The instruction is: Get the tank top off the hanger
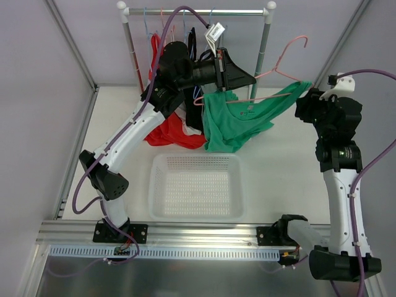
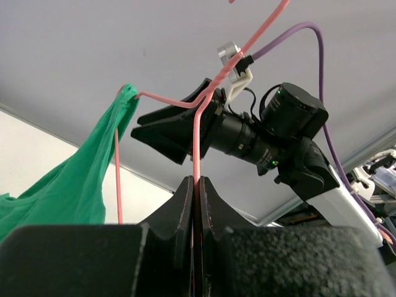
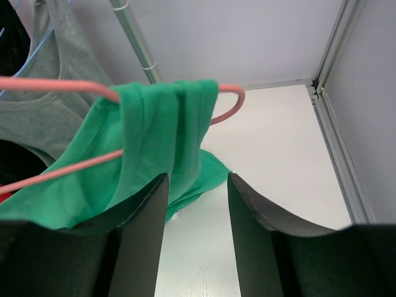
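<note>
The salmon-pink hanger (image 1: 281,62) hangs tilted in the air right of the rack, hook up. My left gripper (image 1: 250,78) is shut on its thin wire (image 2: 196,142), which runs straight up from between the pressed fingertips. The emerald-green tank top (image 1: 235,120) droops from the hanger toward the table. One strap (image 3: 167,117) is still looped over the hanger's curved right end (image 3: 230,102). My right gripper (image 3: 195,185) sits just below and in front of that strap, jaws apart with some green fabric and bare table showing between them. The green fabric lies behind its left finger (image 3: 145,223).
A white basket (image 1: 195,185) sits at the table's near middle. A red garment (image 1: 173,133) lies behind it on the left. The clothes rack (image 1: 197,11) at the back carries a grey tank top (image 3: 49,93) and light-blue hangers. Enclosure walls stand close on the right.
</note>
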